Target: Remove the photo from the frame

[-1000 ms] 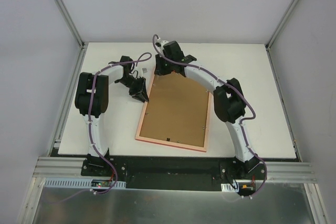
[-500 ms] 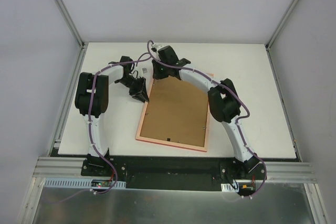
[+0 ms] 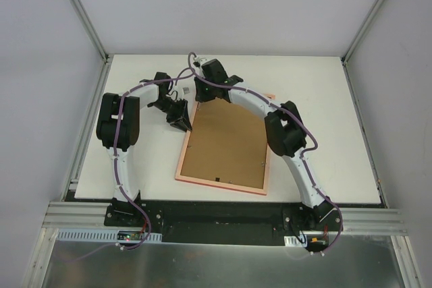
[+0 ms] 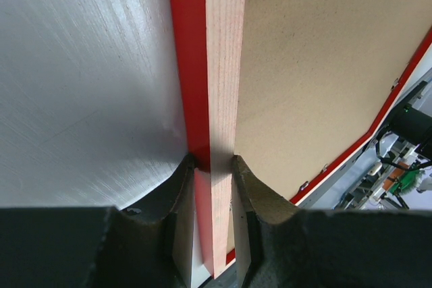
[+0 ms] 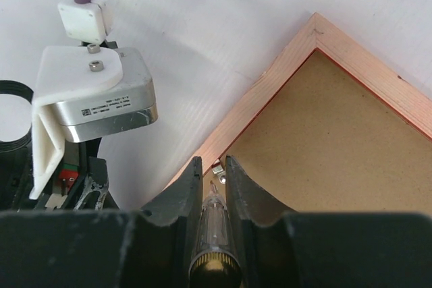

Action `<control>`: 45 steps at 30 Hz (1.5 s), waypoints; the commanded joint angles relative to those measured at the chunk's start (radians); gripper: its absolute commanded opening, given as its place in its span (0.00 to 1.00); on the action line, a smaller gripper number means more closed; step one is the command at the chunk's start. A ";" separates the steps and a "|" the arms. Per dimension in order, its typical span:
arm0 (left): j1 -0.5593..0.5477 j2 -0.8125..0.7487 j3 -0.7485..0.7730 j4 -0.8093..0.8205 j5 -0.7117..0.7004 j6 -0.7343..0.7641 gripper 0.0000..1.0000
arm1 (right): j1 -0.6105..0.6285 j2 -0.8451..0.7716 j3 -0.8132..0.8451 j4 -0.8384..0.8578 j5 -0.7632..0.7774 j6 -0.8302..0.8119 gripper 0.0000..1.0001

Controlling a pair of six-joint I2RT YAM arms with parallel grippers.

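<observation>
A thin bright red rectangular picture frame (image 3: pixel 236 186) lies face down at the middle of the white tabletop (image 3: pixel 324 119), with its pale wood back and plain brown backing board (image 3: pixel 226 143) facing up. At the frame's 10 o'clock, the left tool (image 3: pixel 182 124) pinches the long side rail, one finger on the red outer edge and one on the board side. At the 11 o'clock corner, the right tool (image 3: pixel 201 94) is clamped on a slim clear-barrelled stick (image 5: pixel 212 217), whose tip sits just beside a small metal tab (image 5: pixel 219 173) on the rail's inner edge.
</observation>
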 commanded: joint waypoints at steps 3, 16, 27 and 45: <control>-0.001 -0.044 -0.006 -0.014 0.105 -0.031 0.14 | 0.014 0.013 0.049 -0.005 0.014 0.010 0.01; 0.000 -0.049 -0.017 -0.012 0.103 -0.031 0.13 | 0.026 0.035 0.083 -0.007 0.077 -0.030 0.00; 0.002 -0.057 -0.023 -0.006 0.090 -0.034 0.08 | 0.029 0.024 0.074 0.002 0.170 -0.099 0.01; 0.002 -0.066 -0.054 0.005 0.031 -0.029 0.00 | 0.063 0.005 0.046 0.058 0.310 -0.256 0.01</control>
